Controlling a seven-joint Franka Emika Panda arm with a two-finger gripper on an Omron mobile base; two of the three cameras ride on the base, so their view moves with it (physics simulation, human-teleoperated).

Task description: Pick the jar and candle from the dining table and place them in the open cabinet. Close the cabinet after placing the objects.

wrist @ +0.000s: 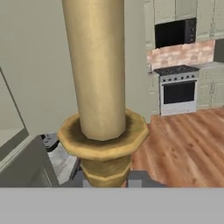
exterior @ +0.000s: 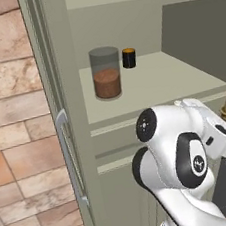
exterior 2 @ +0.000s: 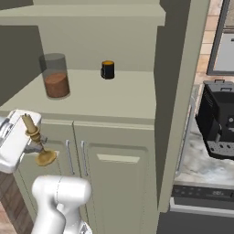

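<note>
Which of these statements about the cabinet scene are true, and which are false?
1. The jar stands on the cabinet shelf. True.
2. The candle is on the shelf beside the jar. False: the gripper holds it below the shelf edge.
3. A short black cylinder stands on the shelf, apart from the jar. True.
4. The jar is full to the top. False: brown powder fills about half.

Two base views flank the cabinet (exterior: 146,80) shelf, hand view close on candle (wrist: 100,109)
</note>
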